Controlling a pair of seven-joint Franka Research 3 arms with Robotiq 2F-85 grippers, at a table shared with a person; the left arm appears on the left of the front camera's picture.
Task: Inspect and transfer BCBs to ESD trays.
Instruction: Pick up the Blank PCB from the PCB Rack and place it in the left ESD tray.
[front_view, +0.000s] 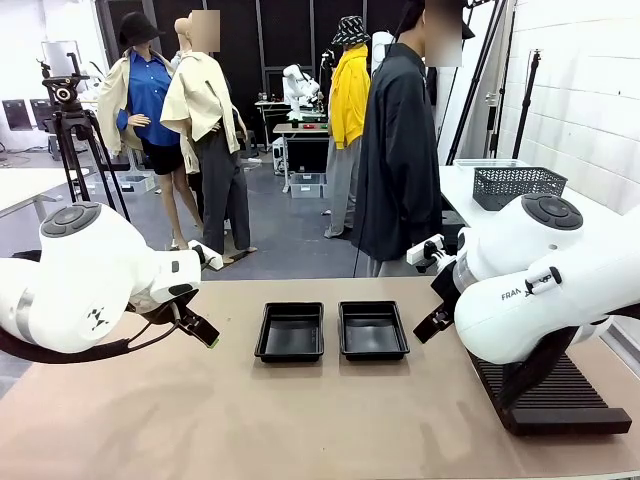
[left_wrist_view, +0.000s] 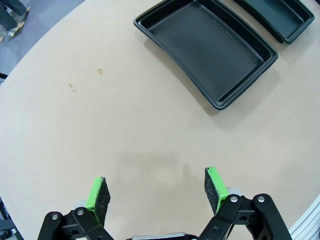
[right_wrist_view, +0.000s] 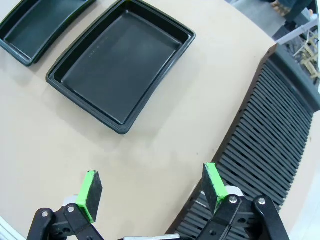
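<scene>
**Front view:** two trays are parked side by side mid-tabletop (front_view: 300, 425), the left tray (front_view: 291, 336) and the right tray (front_view: 373, 334) nearly touching, and both are bare inside. The left end effector (front_view: 203, 330) is held low just outside the left tray. The right end effector (front_view: 433, 322) is held the same way beside the right tray, with the rack (front_view: 555, 395) under that arm. A mannequin (front_view: 400, 160) is stood beyond the far edge. How far the jaws are spread can't be judged from this angle.

**Left wrist view:** the left end effector (left_wrist_view: 156, 189) is spread wide with nothing held, aimed at bare tabletop. The left tray (left_wrist_view: 210, 50) is seen further out and the right tray (left_wrist_view: 280, 17) just past it. If a BCB gets lowered in at a slant, the flared rim could be caught. Nothing appears to pin the trays down, so the tray could then be shoved into its neighbour.

**Right wrist view:** the right end effector (right_wrist_view: 151, 189) is also wide and empty. One finger is over the tabletop and the other over the rack's (right_wrist_view: 270, 130) edge, with the right tray (right_wrist_view: 120, 65) near and the left tray (right_wrist_view: 40, 25) beyond it. A straight drop from here would likely get that finger clipped on the ribs. Nothing sits in the slots. With the trays packed so close together, both arms could also end up crowded into the same spot, and a thin BCB could easily be slid around instead of gripped.
</scene>
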